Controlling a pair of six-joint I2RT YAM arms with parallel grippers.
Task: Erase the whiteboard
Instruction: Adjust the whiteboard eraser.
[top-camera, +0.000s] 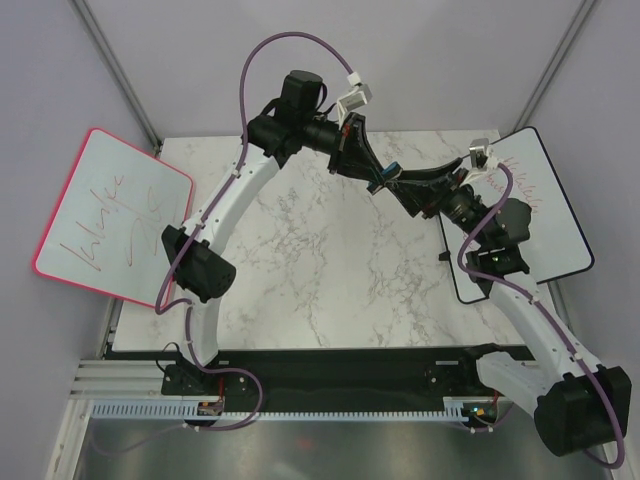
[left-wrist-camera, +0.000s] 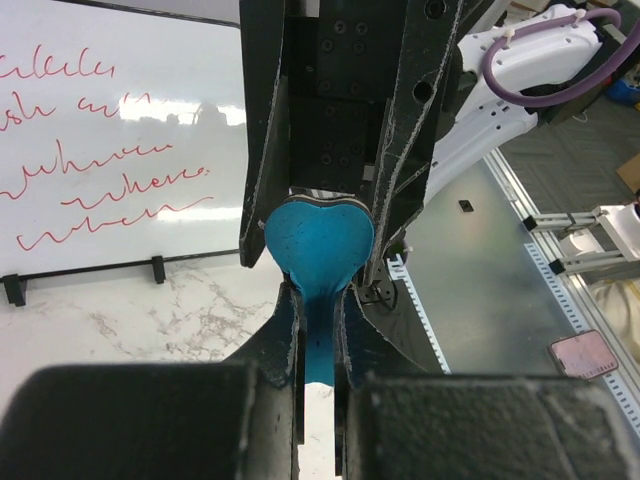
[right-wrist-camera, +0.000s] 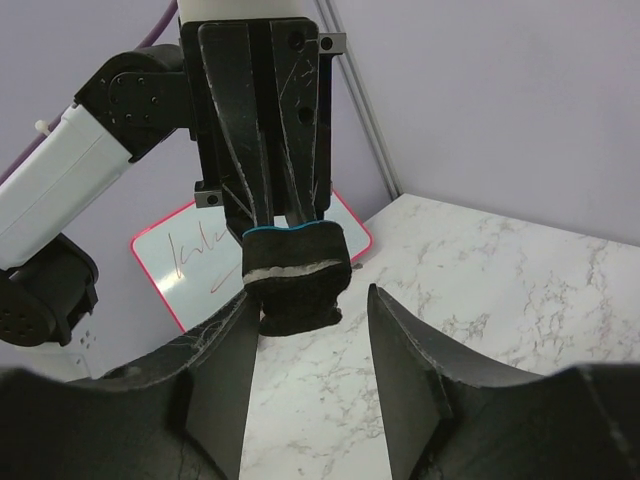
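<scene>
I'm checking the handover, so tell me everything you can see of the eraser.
The eraser has a blue top, a pale band and a dark, felt-like pad. It hangs clear above the marble table, pinched at its blue part by the left gripper. The open right gripper flanks it; whether its fingers touch it cannot be told.

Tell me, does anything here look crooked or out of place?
Yes. Both boards lie crooked and stick out past the side edges of the table: the pink-framed board on the left, the whiteboard on the right, still written on. The eraser hangs in midair, pinched by the left gripper.
</scene>
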